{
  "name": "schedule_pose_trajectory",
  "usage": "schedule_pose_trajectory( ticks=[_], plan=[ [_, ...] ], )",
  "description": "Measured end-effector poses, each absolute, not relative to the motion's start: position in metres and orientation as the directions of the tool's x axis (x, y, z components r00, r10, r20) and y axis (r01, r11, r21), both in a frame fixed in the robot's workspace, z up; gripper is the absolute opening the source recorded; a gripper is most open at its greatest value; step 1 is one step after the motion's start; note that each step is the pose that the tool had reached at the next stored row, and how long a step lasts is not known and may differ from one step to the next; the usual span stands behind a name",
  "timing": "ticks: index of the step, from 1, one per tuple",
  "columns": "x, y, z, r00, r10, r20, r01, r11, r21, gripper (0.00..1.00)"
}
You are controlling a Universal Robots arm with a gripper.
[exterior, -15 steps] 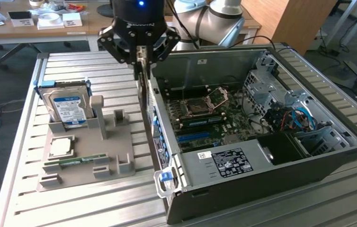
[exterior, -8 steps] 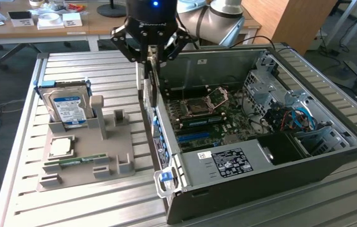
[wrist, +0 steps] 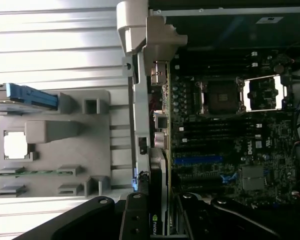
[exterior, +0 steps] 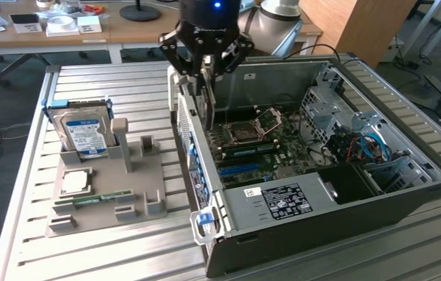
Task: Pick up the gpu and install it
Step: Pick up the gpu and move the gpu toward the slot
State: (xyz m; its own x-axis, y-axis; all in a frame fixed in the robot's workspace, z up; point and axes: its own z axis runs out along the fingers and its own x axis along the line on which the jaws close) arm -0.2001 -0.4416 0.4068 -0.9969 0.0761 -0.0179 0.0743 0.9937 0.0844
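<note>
At left, drive (exterior: 84,132) in holder (exterior: 107,196) on table (exterior: 88,257). At centre, clenching gpu (exterior: 203,108) upright in tool (exterior: 205,71), just inside case (exterior: 376,193) rear wall. At right, blue slot (exterior: 240,170). Advisable: keep it vertical, match edge to slot, lower slowly.

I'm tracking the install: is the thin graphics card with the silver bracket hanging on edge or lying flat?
On edge: the black gripper pinches the thin gpu from above, its board hanging vertical.
</note>
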Motion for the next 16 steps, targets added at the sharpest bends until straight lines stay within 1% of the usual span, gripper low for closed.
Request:
schedule_pose_trajectory(
  ticks=[16],
  plan=[
    [-0.129,-0.442,0.407,-0.997,0.075,-0.017,0.074,0.993,0.091,0.26]
  ],
)
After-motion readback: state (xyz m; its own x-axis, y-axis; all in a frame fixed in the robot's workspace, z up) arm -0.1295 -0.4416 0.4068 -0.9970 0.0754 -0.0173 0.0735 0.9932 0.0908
